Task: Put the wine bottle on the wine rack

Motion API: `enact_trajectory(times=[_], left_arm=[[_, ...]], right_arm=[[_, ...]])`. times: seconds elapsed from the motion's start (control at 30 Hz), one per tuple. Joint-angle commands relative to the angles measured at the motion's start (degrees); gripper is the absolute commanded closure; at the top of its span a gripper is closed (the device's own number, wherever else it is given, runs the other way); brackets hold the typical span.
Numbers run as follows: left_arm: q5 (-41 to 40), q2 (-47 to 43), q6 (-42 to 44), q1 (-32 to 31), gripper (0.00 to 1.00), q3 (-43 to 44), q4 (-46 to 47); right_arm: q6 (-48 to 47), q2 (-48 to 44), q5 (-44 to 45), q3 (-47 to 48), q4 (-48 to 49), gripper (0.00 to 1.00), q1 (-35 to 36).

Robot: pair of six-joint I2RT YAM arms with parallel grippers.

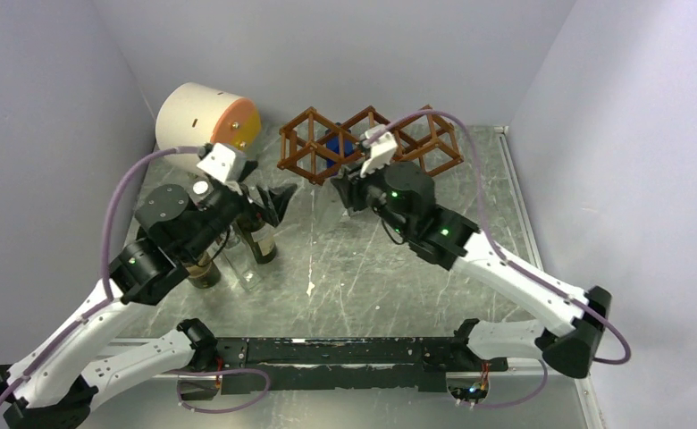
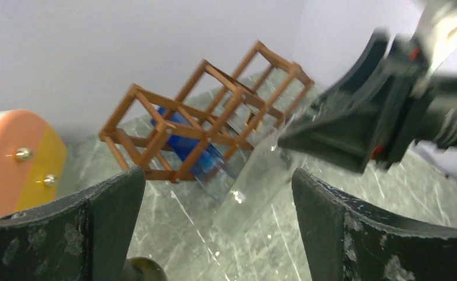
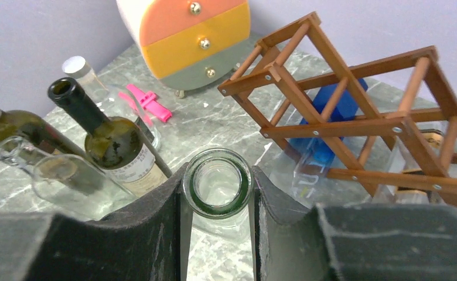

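one blue bottle lies in a cell of the wine rack. right gripper is clamped on the neck of the clear, empty-looking wine bottle, tilted just in front of the rack. left gripper gapes wide, holding nothing.

wine rack: rear centre | cylinder: left of rack | upright bottles: before cylinder
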Motion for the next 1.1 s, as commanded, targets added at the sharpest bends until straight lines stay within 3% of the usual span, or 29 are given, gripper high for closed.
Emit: enact_trajectory(times=[0.0,0.3,0.47,0.67,1.07], left_arm=[[11.2,0.9,2.5,0.1,0.01,-5.3,6.1],[25.6,9.0,-0.3,0.1,0.01,-18.5,21.6],[31.3,15.6,2.6,0.2,0.01,-19.1,25.8],[43.6,20.2,6.1,0.1,0.04,-20.6,30.8],[47.6,23.0,7.0,-0.1,0.14,-22.6,37.4]], right_arm=[[2.7,-7.4,2.6,-0.5,-2.4,1.0,0.2],[5.7,-14.5,2.4,0.7,-11.3,1.0,0.2],[6.2,-16.1,-1.2,2.9,-14.5,1.0,0.1],[6.9,-18.2,-3.2,3.2,-15.1,1.0,0.2],[6.6,-19.9,-6.4,2.8,-13.9,1.0,0.2]])
